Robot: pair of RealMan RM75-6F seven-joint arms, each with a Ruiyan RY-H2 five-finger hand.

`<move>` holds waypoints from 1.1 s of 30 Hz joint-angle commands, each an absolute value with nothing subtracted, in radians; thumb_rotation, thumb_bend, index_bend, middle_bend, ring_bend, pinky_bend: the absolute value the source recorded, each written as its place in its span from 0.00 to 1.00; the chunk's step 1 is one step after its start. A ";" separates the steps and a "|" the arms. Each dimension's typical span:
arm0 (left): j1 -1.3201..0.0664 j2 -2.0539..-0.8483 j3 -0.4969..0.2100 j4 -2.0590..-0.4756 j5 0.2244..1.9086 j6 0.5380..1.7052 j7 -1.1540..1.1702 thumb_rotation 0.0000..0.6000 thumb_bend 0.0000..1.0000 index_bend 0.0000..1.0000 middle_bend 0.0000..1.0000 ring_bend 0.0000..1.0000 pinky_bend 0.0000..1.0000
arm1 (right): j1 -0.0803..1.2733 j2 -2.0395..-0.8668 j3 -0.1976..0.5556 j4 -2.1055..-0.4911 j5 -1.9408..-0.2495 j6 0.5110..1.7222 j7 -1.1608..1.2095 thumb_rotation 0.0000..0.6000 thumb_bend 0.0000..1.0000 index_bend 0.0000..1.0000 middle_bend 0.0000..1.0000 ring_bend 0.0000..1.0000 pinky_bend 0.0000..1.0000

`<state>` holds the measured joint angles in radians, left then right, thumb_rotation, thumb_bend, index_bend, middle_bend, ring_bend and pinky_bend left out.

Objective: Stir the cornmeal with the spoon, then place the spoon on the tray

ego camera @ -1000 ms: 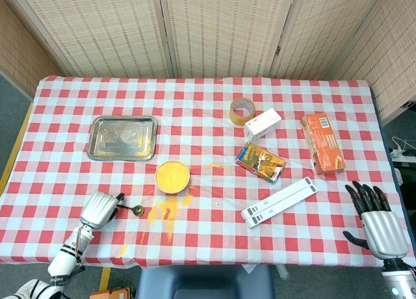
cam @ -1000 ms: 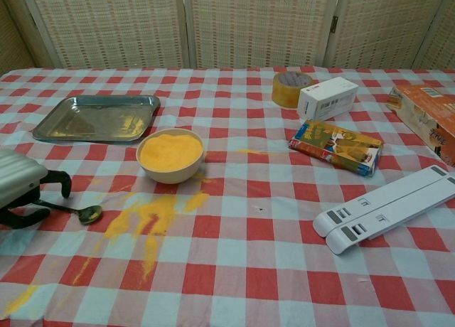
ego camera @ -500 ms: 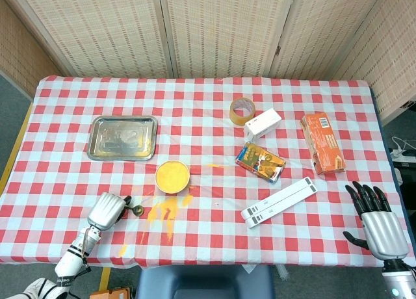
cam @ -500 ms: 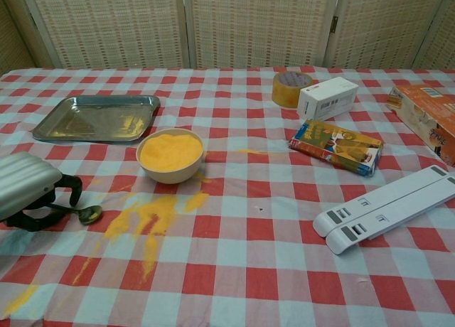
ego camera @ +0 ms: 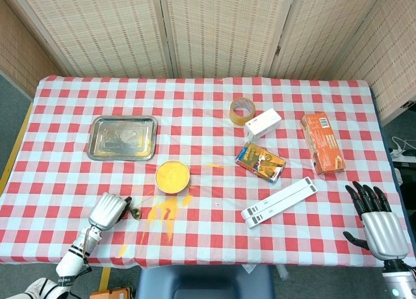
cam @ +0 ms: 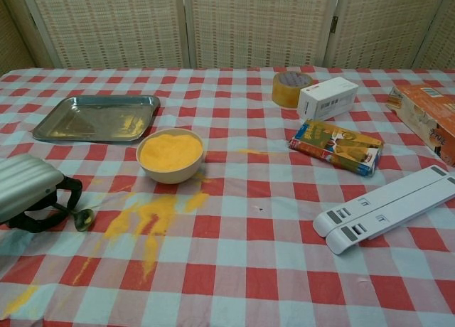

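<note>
A cream bowl of yellow cornmeal (ego camera: 172, 176) (cam: 170, 154) stands near the table's front left. The steel tray (ego camera: 123, 138) (cam: 96, 119) lies behind it to the left, with nothing on it. My left hand (ego camera: 108, 210) (cam: 28, 188) is low on the cloth in front and left of the bowl, its dark fingers curled around the handle of the spoon (cam: 84, 217) (ego camera: 136, 212). The spoon's bowl pokes out to the right, tilted, just off the spilled cornmeal (cam: 146, 220). My right hand (ego camera: 380, 227) hangs off the table's front right corner with fingers spread, holding nothing.
A tape roll (ego camera: 242, 110), a white box (ego camera: 263, 123), a colourful packet (ego camera: 260, 162) and an orange carton (ego camera: 322, 143) lie on the right half. A white folding stand (ego camera: 279, 202) lies at the front right. Yellow spill streaks run toward the front edge.
My left hand slid right over the spoon and its fingers closed around the handle. The spoon's bowl shifted slightly left and tilted. The right hand stayed still.
</note>
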<state>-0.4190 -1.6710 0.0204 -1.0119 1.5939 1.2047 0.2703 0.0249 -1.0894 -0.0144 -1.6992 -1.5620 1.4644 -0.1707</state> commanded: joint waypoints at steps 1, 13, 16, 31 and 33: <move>-0.419 -1.671 0.021 -1.010 1.593 1.206 0.268 1.00 0.43 0.59 1.00 1.00 1.00 | 0.025 -1.090 -0.014 -1.699 -1.562 1.463 -0.172 1.00 0.05 0.00 0.00 0.00 0.00; -0.418 -1.641 0.012 -1.053 1.592 1.244 0.271 1.00 0.43 0.64 1.00 1.00 1.00 | 0.027 -1.091 -0.016 -1.702 -1.563 1.460 -0.175 1.00 0.05 0.00 0.00 0.00 0.00; -0.418 -1.624 0.006 -1.082 1.588 1.251 0.283 1.00 0.44 0.66 1.00 1.00 1.00 | 0.026 -1.089 -0.018 -1.702 -1.566 1.462 -0.172 1.00 0.05 0.00 0.00 0.00 0.00; -0.418 -1.582 0.004 -1.173 1.546 1.209 0.287 1.00 0.48 0.77 1.00 1.00 1.00 | 0.018 -1.079 -0.023 -1.706 -1.584 1.480 -0.156 1.00 0.05 0.00 0.00 0.00 0.00; -0.424 -1.561 0.000 -1.212 1.530 1.185 0.260 1.00 0.49 0.78 1.00 1.00 1.00 | 0.019 -1.079 -0.023 -1.706 -1.585 1.480 -0.155 1.00 0.05 0.00 0.00 0.00 0.00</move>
<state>-0.4188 -1.5782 0.0038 -1.1819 1.5447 1.2047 0.2825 0.0186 -1.0787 -0.0230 -1.7059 -1.5849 1.4798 -0.1547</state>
